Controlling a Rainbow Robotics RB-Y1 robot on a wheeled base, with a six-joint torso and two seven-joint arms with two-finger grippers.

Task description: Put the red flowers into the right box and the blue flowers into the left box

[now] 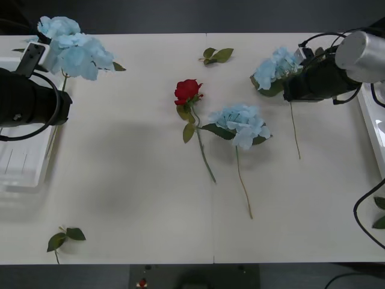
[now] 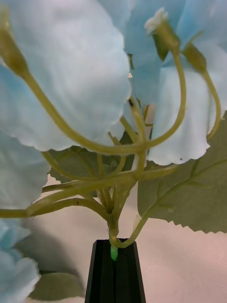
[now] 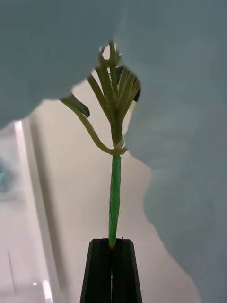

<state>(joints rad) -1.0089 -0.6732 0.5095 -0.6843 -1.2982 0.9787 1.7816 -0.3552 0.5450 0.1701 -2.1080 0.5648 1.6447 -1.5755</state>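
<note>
Two grippers at work, each clamped on a blue hydrangea stem. Left gripper: black fingers pressed together on the green stem just below the flower head; the blue hydrangea it holds hangs at about 10 o'clock on the table, next to the left box at 9 o'clock. Its blue head reaches toward the far left corner.

Right gripper: fingers closed on the stem base of a second blue hydrangea at 2 o'clock, its stem trailing toward the front edge. Right box rim shows at 3 o'clock.

Unsorted at table centre: one red rose and a third blue hydrangea, petals and leaves touching or nearly so.

Step in hand, by my reading: carrying blue flowers leftward. Next call: left arm shifts over its tray and releases; right arm's flower needs a long cross-table carry or a handover.
</note>
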